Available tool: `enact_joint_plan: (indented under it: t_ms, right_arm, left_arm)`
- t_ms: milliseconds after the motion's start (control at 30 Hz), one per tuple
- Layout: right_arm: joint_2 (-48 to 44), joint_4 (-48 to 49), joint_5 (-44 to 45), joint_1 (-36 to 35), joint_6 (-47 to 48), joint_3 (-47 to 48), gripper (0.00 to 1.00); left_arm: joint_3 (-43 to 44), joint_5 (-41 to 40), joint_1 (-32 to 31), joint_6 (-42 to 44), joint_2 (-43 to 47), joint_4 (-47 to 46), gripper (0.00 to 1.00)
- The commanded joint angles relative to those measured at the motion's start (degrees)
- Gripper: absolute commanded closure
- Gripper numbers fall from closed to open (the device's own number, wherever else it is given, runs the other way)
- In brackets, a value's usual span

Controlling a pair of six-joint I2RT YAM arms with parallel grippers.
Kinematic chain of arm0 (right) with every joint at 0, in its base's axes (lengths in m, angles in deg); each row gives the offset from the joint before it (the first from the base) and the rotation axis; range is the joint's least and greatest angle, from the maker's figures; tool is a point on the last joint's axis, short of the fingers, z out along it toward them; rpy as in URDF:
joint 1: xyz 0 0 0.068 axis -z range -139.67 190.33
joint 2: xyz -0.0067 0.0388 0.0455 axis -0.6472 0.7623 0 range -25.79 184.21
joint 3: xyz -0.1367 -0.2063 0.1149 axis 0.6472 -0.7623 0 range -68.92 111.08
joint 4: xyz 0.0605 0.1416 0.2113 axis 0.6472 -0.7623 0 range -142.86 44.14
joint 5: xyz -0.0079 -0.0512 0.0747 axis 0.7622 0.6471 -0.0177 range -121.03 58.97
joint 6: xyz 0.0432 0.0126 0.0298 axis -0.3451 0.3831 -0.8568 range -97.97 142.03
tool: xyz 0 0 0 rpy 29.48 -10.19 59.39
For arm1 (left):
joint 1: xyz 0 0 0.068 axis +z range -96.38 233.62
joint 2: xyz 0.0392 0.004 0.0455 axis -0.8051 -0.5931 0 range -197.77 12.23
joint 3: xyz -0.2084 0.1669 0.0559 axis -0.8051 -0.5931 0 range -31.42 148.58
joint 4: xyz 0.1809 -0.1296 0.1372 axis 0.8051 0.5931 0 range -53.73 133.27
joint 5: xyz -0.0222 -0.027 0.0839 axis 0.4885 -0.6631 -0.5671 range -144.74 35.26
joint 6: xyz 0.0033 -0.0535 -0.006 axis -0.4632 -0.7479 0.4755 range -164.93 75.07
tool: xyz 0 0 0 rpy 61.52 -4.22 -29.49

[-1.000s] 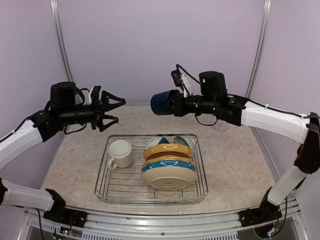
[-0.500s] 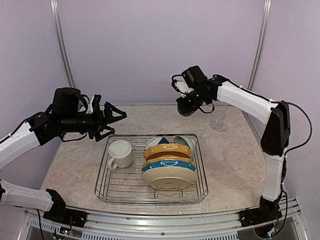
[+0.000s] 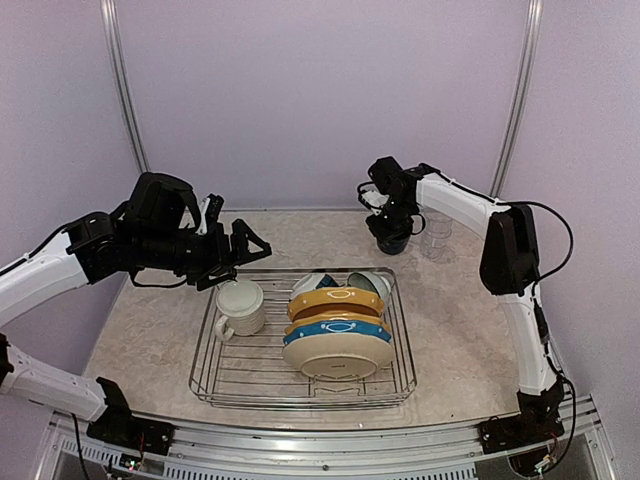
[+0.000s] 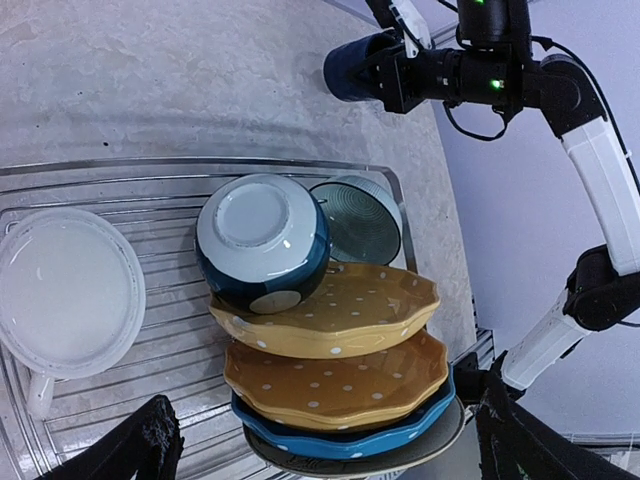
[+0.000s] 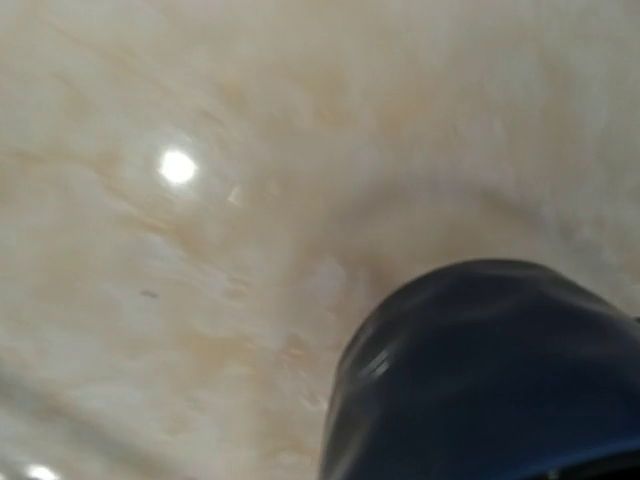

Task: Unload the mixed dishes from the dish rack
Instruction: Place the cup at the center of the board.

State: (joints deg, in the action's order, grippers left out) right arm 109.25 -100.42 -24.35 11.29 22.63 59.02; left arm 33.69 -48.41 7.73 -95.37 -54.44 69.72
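Top external view: the right gripper (image 3: 388, 218) is clenched on the navy mug (image 3: 392, 243) at the far side of the table (image 3: 150, 330), and the left gripper (image 3: 240, 264) is spread wide over the dish rack (image 3: 300, 401).

The navy mug hangs low just behind the rack's far right corner, near a glass tumbler (image 3: 436, 238). The blurred right wrist view does not show whether it touches the table. The left gripper holds nothing, above the cream mug (image 3: 240, 305) in the rack's left half. In the right half, two yellow plates (image 3: 335, 300), a blue-rimmed plate (image 3: 335, 332) and a cream plate (image 3: 338, 358) lean together. Behind them an upturned blue-and-white bowl (image 4: 262, 240) rests against the top yellow plate, with a teal bowl (image 4: 358, 222) beside it.
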Motion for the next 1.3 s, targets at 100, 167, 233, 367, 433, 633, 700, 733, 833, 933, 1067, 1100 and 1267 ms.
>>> enact_joint_plan:
  t_ms: [100, 167, 233, 367, 433, 633, 700, 733, 833, 933, 1067, 1100, 1267]
  right_arm:
    - [1.85, 0.12, -2.02, 2.73, -1.75, 2.00, 1.00]
    - [2.41, 0.54, -2.95, 2.83, -1.59, 1.92, 1.00]
    - [3.29, 0.21, -3.39, 2.99, -1.36, 2.53, 1.00]
    - [4.25, 0.59, -3.15, 3.58, -1.28, 2.48, 0.99]
    - [4.71, 0.37, -3.04, 3.68, -1.26, 2.81, 0.92]
    - [3.73, -0.97, -2.38, 3.68, -1.26, 3.81, 0.66]
    - [2.37, -1.23, -2.41, 3.72, -1.33, 3.88, 0.56]
    - [1.69, -1.45, -2.52, 3.72, -1.31, 4.03, 0.52]
    - [-1.23, -1.55, -3.11, 3.60, -1.37, 3.13, 0.41]
    - [-6.27, 0.09, -3.61, 2.95, -1.79, -1.27, 0.36]
    - [-16.12, 7.01, -6.31, 1.45, -2.58, -12.83, 0.32]
    - [-18.61, 9.12, -6.55, 0.99, -2.98, -16.24, 0.31]
    - [-30.75, 20.35, -14.31, -0.83, -6.29, -32.83, 0.30]
  left_arm:
    - [2.71, -5.49, -1.37, 2.18, -1.95, 7.16, 0.01]
    - [3.34, -5.72, -1.39, 2.18, -2.71, 8.12, 0.01]
    - [4.40, -6.15, -1.40, 2.12, -3.92, 9.73, 0.01]
    - [8.05, -9.00, -1.40, 2.18, -7.89, 15.88, 0.01]
    - [10.16, -10.17, -1.40, 2.19, -10.10, 19.15, 0.01]
    - [14.73, -12.94, -1.23, 3.98, -16.48, 24.51, 0.01]
    - [16.84, -14.03, -0.78, 4.68, -18.74, 26.81, 0.01]
    - [17.84, -14.59, -0.52, 4.85, -20.02, 27.97, 0.01]
    - [18.77, -14.58, 0.12, 5.60, -22.32, 29.25, 0.01]
    - [17.75, -14.31, 0.51, 5.56, -22.63, 29.35, 0.01]
    - [13.30, -11.95, 1.53, 5.34, -21.01, 27.96, 0.05]
    - [12.03, -11.41, 1.51, 5.39, -20.40, 27.25, 0.05]
    - [8.21, -9.24, 0.51, 4.30, -19.69, 25.05, 0.02]
